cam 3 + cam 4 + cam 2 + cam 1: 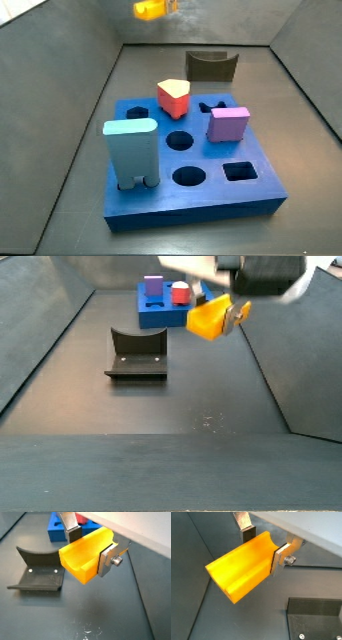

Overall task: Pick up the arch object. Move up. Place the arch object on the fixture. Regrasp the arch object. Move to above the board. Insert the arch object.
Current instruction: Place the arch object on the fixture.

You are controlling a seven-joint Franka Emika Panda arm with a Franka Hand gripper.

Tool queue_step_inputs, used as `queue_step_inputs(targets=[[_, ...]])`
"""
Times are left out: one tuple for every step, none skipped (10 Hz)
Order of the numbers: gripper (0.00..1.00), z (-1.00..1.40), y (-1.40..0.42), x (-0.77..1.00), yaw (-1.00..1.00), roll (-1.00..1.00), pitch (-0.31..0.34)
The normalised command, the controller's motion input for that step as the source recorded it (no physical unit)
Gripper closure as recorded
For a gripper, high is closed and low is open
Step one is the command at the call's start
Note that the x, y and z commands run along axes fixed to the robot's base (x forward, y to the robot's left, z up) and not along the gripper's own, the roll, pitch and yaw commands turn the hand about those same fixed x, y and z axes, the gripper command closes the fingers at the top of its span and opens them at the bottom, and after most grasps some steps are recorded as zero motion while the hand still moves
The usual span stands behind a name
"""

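Observation:
My gripper (264, 548) is shut on the yellow-orange arch object (241, 569), which lies crosswise between the silver fingers with its notch up. Both wrist views show the grip; it shows again here (91, 548) around the arch object (81, 561). The arch object hangs in the air above the grey floor, beside the fixture (40, 574) and apart from it. In a side view the arch object (211, 318) hangs right of the fixture (136, 354), with the gripper (230, 306) above it. The blue board (201, 212) lies farther off, beyond the fixture (210, 66).
On the board stand a tall light-blue arch block (134, 150), a purple block (229, 124) and a red block with a pale top (174, 98). Several holes in the board are open. Sloping grey walls close in the floor on both sides.

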Motion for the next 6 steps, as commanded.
queue_step_inputs(targets=[[1.0,0.52,-0.01,-0.01,0.02,0.11,0.096],[1.0,0.38,0.0,-0.01,0.02,0.1,0.1],[1.0,0.19,0.0,0.0,0.02,0.08,0.108],[1.0,-0.05,-0.59,1.0,1.0,-0.06,0.001],[1.0,-0.1,-0.56,1.0,1.0,-0.06,0.003],[1.0,-0.08,-0.42,1.0,1.0,-0.07,0.002]])
